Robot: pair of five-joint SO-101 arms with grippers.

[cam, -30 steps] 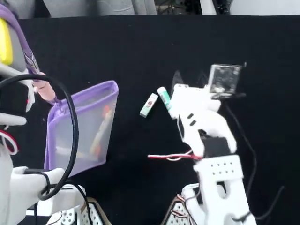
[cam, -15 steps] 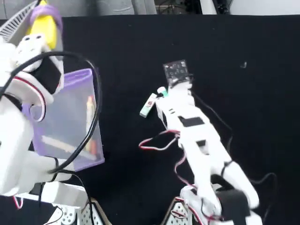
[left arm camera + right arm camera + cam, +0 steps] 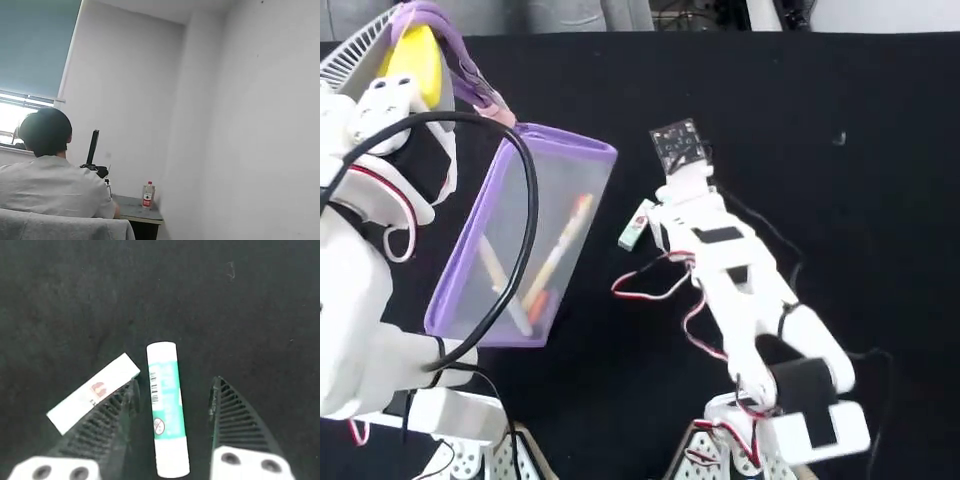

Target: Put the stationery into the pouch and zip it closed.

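The purple-edged clear pouch hangs tilted off the table, with several pens and pencils inside it. My left gripper is high at the left, shut on the pouch's purple strap. A white and green glue stick lies on the black cloth between the fingers of my open right gripper, which touch nothing. A white eraser lies just beside one finger; in the high view the eraser pokes out beside the right arm.
Black cloth covers the table, bare to the right and at the back. Red and white cables hang from the right arm. The left wrist view looks into the room: a white wall and a seated person's back.
The left arm has swung the pouch up and tilted it, so that its top now leans toward the middle. The right arm has stretched forward and lowered over the glue stick.
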